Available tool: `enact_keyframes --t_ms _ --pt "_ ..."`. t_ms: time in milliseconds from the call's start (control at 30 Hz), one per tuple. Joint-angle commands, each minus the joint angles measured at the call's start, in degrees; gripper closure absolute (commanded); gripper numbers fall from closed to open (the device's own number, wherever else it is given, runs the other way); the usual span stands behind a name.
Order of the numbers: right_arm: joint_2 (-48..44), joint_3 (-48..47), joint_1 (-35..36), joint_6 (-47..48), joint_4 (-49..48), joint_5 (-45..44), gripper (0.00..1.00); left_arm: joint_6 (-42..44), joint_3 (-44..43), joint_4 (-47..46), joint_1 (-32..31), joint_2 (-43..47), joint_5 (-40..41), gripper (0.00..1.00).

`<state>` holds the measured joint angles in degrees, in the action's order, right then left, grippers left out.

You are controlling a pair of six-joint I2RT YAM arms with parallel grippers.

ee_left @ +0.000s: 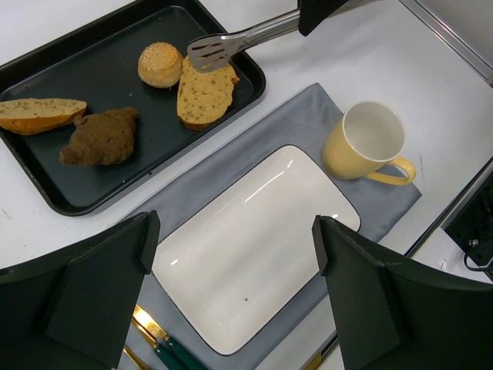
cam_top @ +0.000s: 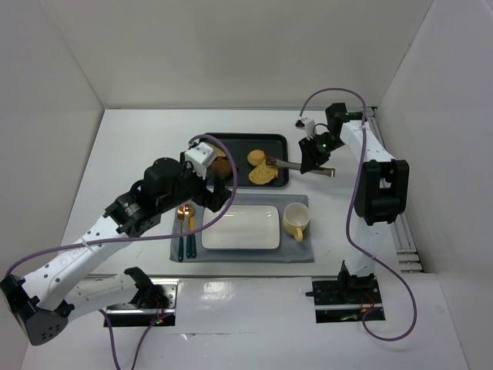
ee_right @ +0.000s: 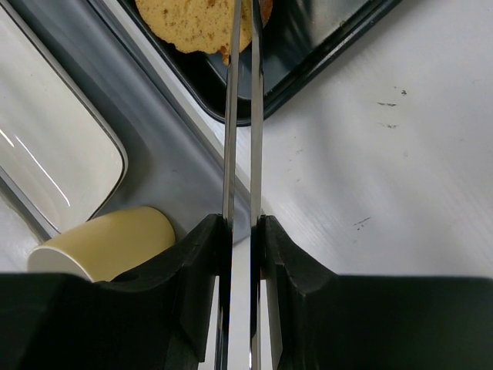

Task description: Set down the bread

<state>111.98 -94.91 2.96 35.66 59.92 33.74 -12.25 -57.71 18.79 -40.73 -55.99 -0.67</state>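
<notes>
The bread, a flat golden-brown slice, lies in the black tray near its right end. My right gripper is shut on a pair of metal tongs, squeezing their arms almost together. The tongs' tips sit at the upper end of the bread. My left gripper hovers open over the white plate, holding nothing.
A round bun, a dark brown chunk and a baguette piece share the tray. A yellow mug stands right of the plate on a grey mat. Cutlery lies left of the plate.
</notes>
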Motion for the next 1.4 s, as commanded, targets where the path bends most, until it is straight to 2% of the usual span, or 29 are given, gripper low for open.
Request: enact_keyframes --t_ms 0,400,800,967,1200,1367 --pt "-1.5 -2.6 -0.4 0.6 1.5 3.4 0.98 0.1 0.3 -3.0 -0.1 1.3 0.6 0.00" --pt "-6.3 -2.5 -3.9 -0.4 -1.4 6.5 1.00 0.1 0.3 -3.0 -0.1 1.3 0.6 0.00" --pt "-11.9 -4.8 -3.9 3.9 7.5 14.2 1.00 0.1 0.8 -3.0 -0.1 0.8 2.9 0.00" --pt "-14.4 -1.6 2.9 9.9 14.4 15.7 1.00 0.6 1.4 -3.5 -0.1 1.9 4.0 0.00" --pt "-16.9 7.0 12.3 11.2 15.0 10.7 1.00 0.6 1.4 -3.5 -0.1 2.5 5.9 0.00" --pt "-17.4 10.1 15.8 11.2 15.0 7.0 1.00 1.2 1.9 -4.0 -0.1 3.5 7.9 0.00"
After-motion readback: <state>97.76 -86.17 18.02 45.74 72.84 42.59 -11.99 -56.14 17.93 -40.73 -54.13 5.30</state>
